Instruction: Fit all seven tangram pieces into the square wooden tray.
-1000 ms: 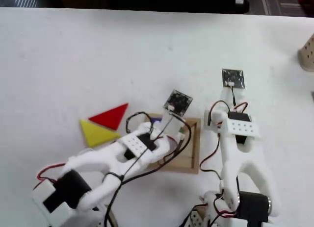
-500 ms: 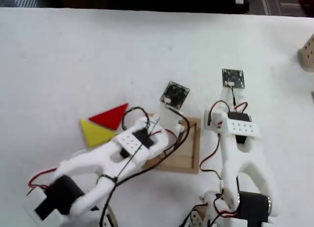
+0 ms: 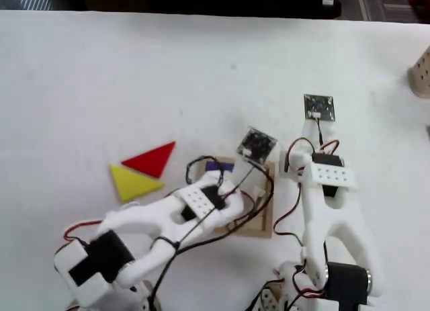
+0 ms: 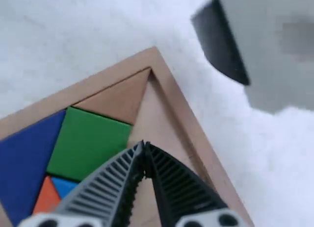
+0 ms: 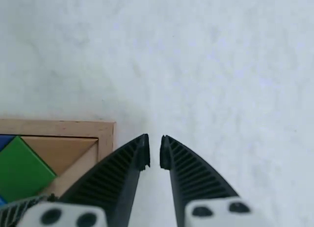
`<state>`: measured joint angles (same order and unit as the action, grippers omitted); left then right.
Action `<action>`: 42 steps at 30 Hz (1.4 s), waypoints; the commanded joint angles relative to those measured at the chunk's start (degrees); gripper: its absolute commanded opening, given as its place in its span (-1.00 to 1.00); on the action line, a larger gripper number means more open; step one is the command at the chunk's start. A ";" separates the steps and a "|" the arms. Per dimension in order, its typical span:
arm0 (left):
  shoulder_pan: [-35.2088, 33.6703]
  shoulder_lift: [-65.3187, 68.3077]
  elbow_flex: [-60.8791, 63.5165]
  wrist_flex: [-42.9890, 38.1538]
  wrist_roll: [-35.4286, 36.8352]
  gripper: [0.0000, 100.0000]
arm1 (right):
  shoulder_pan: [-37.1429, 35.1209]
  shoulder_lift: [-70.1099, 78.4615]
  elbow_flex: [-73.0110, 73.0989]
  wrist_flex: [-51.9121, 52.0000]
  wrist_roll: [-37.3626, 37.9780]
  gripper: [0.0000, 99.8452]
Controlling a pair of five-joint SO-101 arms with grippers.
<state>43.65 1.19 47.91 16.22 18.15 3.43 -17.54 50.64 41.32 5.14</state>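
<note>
The square wooden tray point(image 4: 181, 97) holds a green square point(image 4: 86, 141), a blue piece point(image 4: 24, 158), an orange piece point(image 4: 46, 200) and a small light-blue one point(image 4: 64, 185); its corner recess holds a brown triangle. My left gripper point(image 4: 144, 148) is shut and empty, hovering over the green square's edge. In the high view the left arm point(image 3: 201, 202) covers most of the tray point(image 3: 267, 217). A red triangle point(image 3: 151, 158) and a yellow triangle point(image 3: 132, 182) lie on the table left of the tray. My right gripper point(image 5: 153, 151) hangs shut and empty just beside the tray's corner point(image 5: 105, 131).
The right arm point(image 3: 326, 190) stands close to the tray's right side. A perforated wooden block point(image 3: 422, 72) sits at the far right edge. White table stretches behind and to the left of the triangles.
The left arm pulled back toward the triangles, then swung right over the tray, uncovering a strip of a blue piece. The right arm has not moved.
</note>
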 commanded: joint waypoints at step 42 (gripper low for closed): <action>-2.77 -33.71 19.08 0.26 1.32 -0.95 | -0.31 2.24 -2.37 -1.10 0.97 -0.91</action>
<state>35.65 -30.02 66.99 16.66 18.86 3.43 -14.73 50.64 39.74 5.14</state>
